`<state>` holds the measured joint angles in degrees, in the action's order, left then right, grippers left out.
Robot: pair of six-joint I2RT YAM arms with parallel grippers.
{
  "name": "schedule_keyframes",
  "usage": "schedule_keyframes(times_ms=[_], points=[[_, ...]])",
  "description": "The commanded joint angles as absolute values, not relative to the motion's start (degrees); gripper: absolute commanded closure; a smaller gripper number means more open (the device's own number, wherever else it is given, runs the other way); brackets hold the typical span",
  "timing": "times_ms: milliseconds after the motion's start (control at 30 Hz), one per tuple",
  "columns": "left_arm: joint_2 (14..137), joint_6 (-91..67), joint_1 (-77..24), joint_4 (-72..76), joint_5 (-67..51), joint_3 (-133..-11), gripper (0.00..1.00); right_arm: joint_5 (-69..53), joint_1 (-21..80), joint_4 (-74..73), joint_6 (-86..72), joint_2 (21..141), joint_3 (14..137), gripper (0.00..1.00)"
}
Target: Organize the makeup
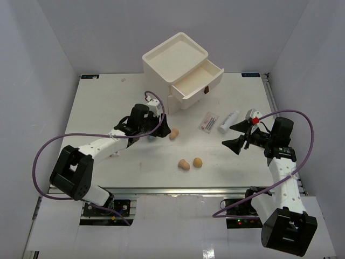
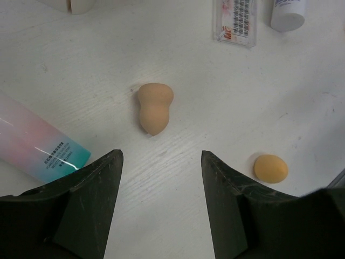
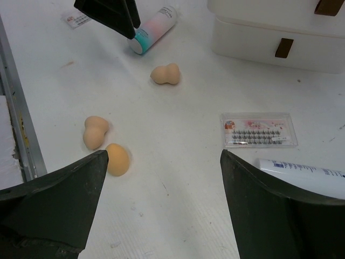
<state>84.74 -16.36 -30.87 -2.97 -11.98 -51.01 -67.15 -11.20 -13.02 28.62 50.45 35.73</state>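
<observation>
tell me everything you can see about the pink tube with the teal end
The pink tube is glossy plastic, pale pink fading into a teal end with small dark print. It lies on its side on the white table, teal end beside the left gripper, outside its open jaws, not between them. Nothing but the table visibly touches it.

Left wrist view: pink tube (image 2: 33, 141) cut off at the left edge, white bottle (image 2: 288, 13) at the top.

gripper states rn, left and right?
Left gripper: open, holding nothing; a tan sponge lies just ahead of it.
Right gripper: open, holding nothing.
</observation>
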Motion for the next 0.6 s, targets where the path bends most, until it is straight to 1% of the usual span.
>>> schedule_keyframes(times_ms=[0,300,567], points=[[87.4,-16.3,-34.4,-2.1,-4.7,-54.1,0.30,-68.1,-11.7,-10.9,27.4,50.1,36.6,0.09],[94.3,-18.0,-37.9,-0.5,3.0,-57.0,0.38,-67.5,-12.0,-10.9,26.5,50.2,36.7,0.09],[99.5,-18.4,-39.1,1.8,6.7,-58.5,0.39,-68.0,-12.0,-10.9,26.4,50.3,36.8,0.09]])
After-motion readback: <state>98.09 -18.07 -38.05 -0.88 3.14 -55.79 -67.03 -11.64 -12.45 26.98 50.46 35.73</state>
